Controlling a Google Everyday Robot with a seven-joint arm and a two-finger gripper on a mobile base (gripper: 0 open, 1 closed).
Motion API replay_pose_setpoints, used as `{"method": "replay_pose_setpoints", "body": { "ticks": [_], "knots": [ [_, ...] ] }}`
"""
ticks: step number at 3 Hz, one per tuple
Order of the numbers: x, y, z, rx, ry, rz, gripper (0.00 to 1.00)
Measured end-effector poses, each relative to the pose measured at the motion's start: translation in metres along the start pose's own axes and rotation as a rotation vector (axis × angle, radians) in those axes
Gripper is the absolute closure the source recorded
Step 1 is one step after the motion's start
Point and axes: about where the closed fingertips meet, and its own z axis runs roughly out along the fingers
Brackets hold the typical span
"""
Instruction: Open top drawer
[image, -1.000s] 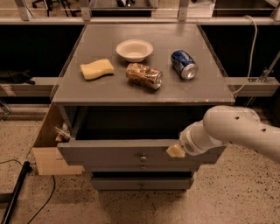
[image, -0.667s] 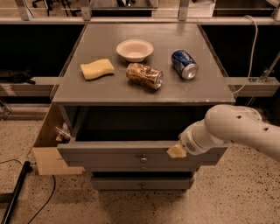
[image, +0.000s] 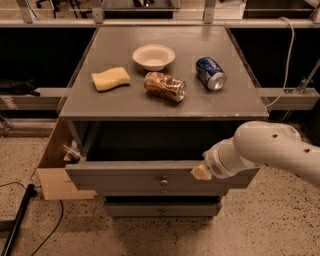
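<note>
At the cabinet, the gripper (image: 202, 171) rests against the upper rim of the top drawer (image: 115, 179), which stands pulled well out. Its grasp cannot be told. The long front runs crosswise, mostly leftward of the gripper, with the knob (image: 163, 182) just left and below.

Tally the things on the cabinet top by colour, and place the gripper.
White: 1, bowl
Yellow: 1, sponge
Brown: 1, crumpled item
Blue: 1, can
Total: 4
Gripper: at the open top drawer's front edge, right of the knob.
</note>
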Motion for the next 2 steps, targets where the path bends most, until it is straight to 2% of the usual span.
{"method": "replay_pose_setpoints", "body": {
  "ticks": [2],
  "knots": [
    [0.0000,0.0000,0.0000,0.000,0.000,0.000,0.49]
  ]
}}
